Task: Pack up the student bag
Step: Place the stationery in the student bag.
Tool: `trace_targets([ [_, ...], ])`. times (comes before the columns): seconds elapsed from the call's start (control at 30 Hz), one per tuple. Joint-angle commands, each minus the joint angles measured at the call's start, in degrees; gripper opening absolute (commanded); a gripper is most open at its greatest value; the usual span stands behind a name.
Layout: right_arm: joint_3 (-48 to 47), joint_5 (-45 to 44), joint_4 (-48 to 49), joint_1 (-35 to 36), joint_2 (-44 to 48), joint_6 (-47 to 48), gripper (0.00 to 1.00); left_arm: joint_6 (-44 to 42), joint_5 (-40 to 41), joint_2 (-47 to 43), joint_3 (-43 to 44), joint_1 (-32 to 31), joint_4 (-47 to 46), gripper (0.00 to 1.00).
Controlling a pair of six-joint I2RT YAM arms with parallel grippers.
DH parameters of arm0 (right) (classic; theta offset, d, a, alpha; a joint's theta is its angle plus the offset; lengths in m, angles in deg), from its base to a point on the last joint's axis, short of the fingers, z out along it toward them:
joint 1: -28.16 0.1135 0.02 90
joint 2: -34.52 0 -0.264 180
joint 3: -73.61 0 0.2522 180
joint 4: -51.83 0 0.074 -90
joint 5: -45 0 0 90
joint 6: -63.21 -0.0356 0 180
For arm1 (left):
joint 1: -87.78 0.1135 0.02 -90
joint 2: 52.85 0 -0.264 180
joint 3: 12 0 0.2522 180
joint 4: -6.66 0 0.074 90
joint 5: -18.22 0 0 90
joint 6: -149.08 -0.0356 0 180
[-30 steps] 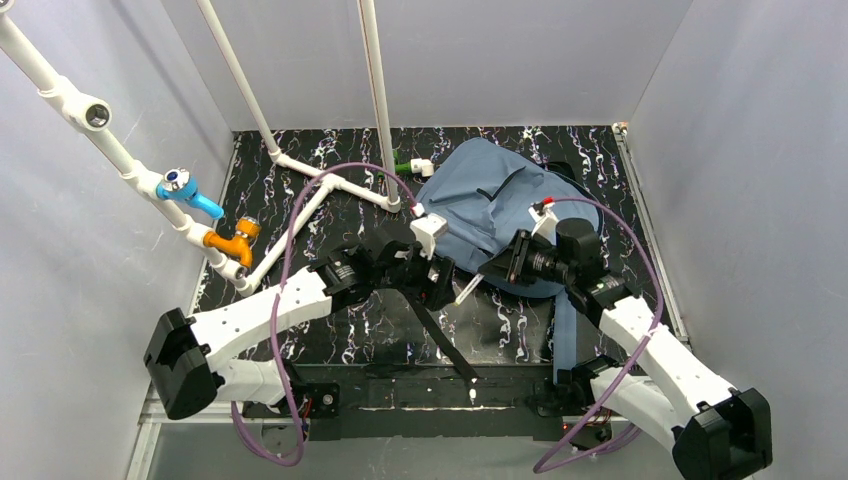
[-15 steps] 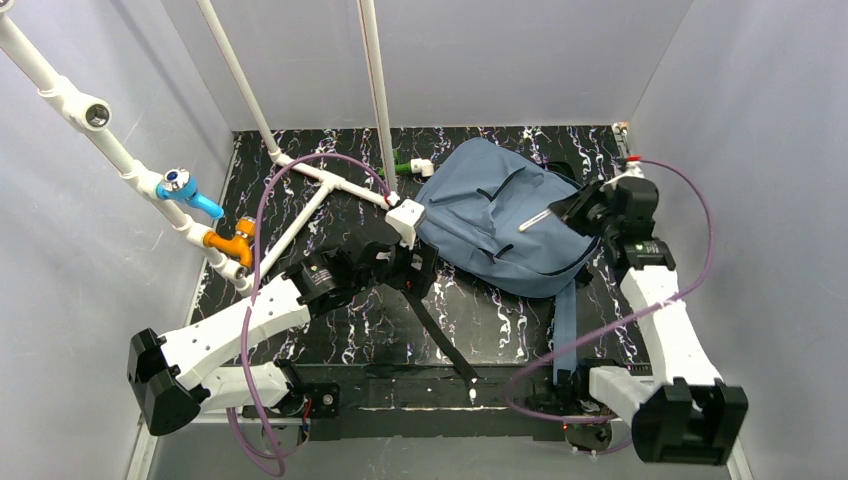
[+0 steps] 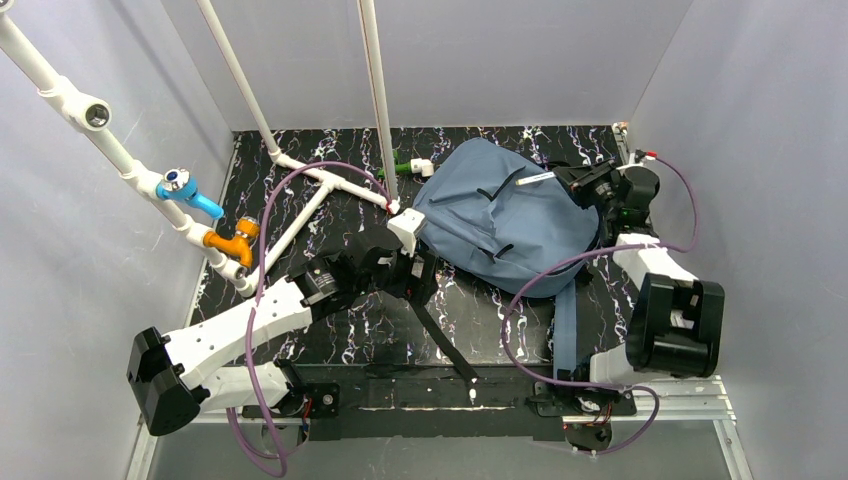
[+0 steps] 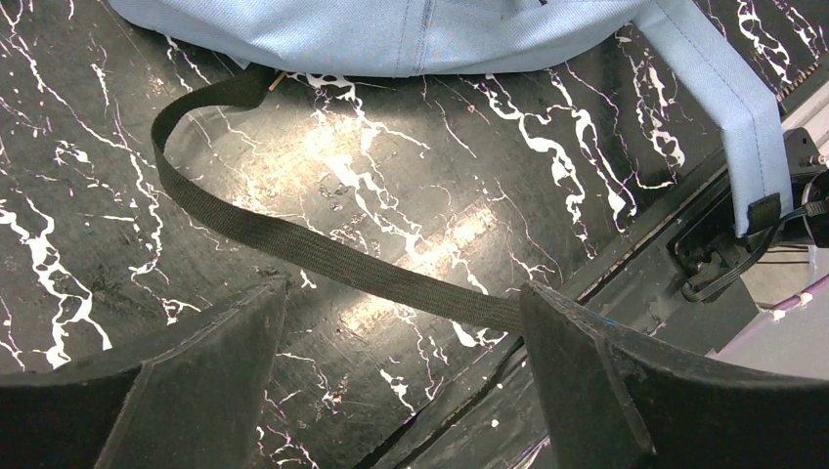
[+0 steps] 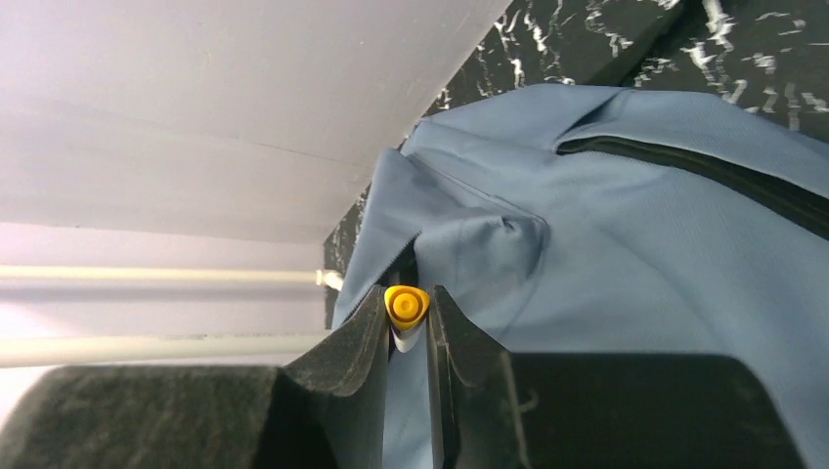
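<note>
The student bag (image 3: 500, 225) is a slate-blue backpack lying flat at the back right of the black marbled table. My right gripper (image 3: 563, 179) hovers over the bag's far right edge, shut on a white pen (image 3: 528, 182) that points left across the bag. In the right wrist view the pen's yellow end (image 5: 406, 305) sits pinched between the fingers of that gripper (image 5: 407, 293), above the bag's fabric (image 5: 626, 254) and a dark zip opening (image 5: 704, 171). My left gripper (image 4: 403, 293) stands open and empty over the bag's black webbing strap (image 4: 293, 244), just off the bag's near-left edge (image 4: 391, 34).
A white pipe frame (image 3: 330, 185) with a blue valve (image 3: 190, 190) and an orange fitting (image 3: 235, 240) fills the left and back. A green-tipped piece (image 3: 405, 167) lies by the bag. The blue shoulder strap (image 3: 563, 330) trails to the front rail (image 3: 430, 385). Grey walls enclose the table.
My right arm has swung from the bag's near edge to its far right side, carrying the pen. My left gripper has opened wider and barely shifted.
</note>
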Motion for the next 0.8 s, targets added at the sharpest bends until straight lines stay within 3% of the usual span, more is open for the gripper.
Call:
trace_targets([
  [0.0,-4.9,1.5,11.1,3.7,-5.6,-4.6,0.01,0.0,-1.0,-1.6,-0.5,-0.2,-1.4,0.87],
  [0.33,-1.4,-3.2,16.0,17.9,-9.6,-6.2,0.04,0.2,-0.1,-2.2,-1.3,-0.2,-2.4,0.87],
  [0.37,-0.5,-3.5,15.7,18.1,-9.2,-5.8,0.23,0.3,0.1,-2.2,-1.0,-0.2,-2.4,0.87],
  [0.4,0.3,-3.9,15.2,18.1,-8.8,-5.2,0.35,0.3,0.1,-2.1,-0.6,-0.2,-2.3,0.87],
  [0.43,0.6,-4.0,14.5,18.1,-8.4,-4.2,0.42,0.3,0.1,-1.8,-0.2,-0.2,-2.4,0.87],
  [0.57,-1.2,-3.5,7.0,18.0,-6.3,1.2,0.61,0.3,-0.1,-0.7,1.7,-0.2,-2.5,0.88],
  [0.77,-2.0,-6.8,-3.5,15.7,-0.2,8.4,0.81,1.0,-1.3,1.6,3.4,-0.2,-3.6,0.88],
])
